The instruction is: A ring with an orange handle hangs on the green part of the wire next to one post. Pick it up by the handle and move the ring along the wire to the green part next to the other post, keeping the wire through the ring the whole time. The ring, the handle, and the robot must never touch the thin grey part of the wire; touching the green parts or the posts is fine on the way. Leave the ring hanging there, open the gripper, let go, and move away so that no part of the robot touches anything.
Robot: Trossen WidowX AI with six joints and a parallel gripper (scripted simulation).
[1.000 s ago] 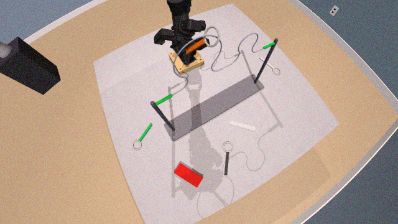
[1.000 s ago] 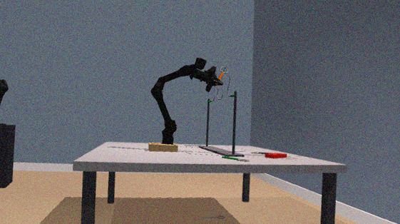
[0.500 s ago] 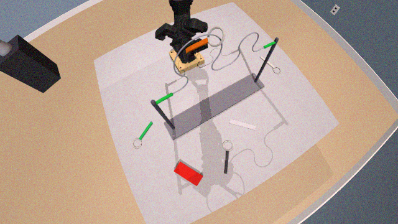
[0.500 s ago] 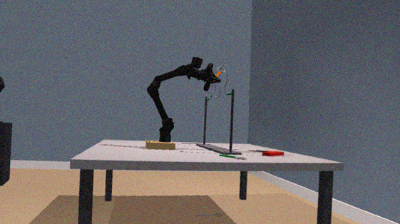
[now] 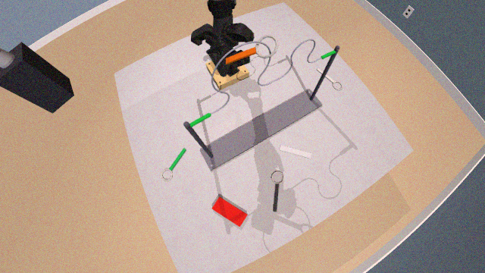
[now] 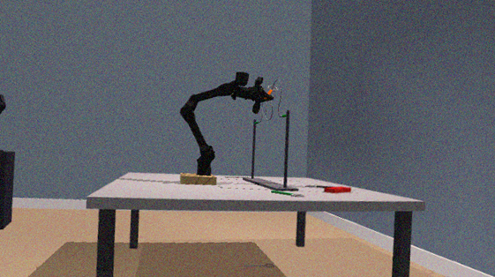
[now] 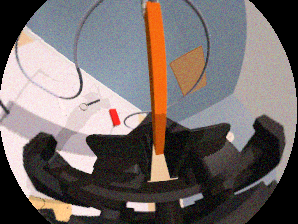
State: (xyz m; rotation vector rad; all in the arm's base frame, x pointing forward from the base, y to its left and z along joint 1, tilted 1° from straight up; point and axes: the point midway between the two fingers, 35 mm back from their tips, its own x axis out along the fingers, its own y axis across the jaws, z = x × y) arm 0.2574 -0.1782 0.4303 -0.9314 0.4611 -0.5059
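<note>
My gripper (image 5: 230, 61) (image 6: 265, 95) (image 7: 153, 115) is shut on the lower end of the orange handle (image 5: 241, 55) (image 6: 269, 92) (image 7: 156, 76). The handle's thin ring (image 5: 270, 38) (image 7: 77, 36) is held high in the air, near the top of the grey wire's (image 5: 217, 66) big arch. From these views I cannot tell whether ring and wire touch. The wire runs from the green part (image 5: 199, 120) at the left post (image 5: 197, 138) (image 6: 254, 149) to the green part (image 5: 328, 54) at the right post (image 5: 323, 72) (image 6: 286, 149). Both posts stand on a dark base plate (image 5: 265, 125).
Loose things lie on the table: a green-handled ring (image 5: 176, 159), a dark-handled ring (image 5: 276, 193), a white-handled ring (image 5: 327, 77), a red block (image 5: 229, 211) and a white bar (image 5: 295, 152). The arm stands on a tan mount (image 5: 227, 79). A black box (image 5: 34, 77) stands off the table at left.
</note>
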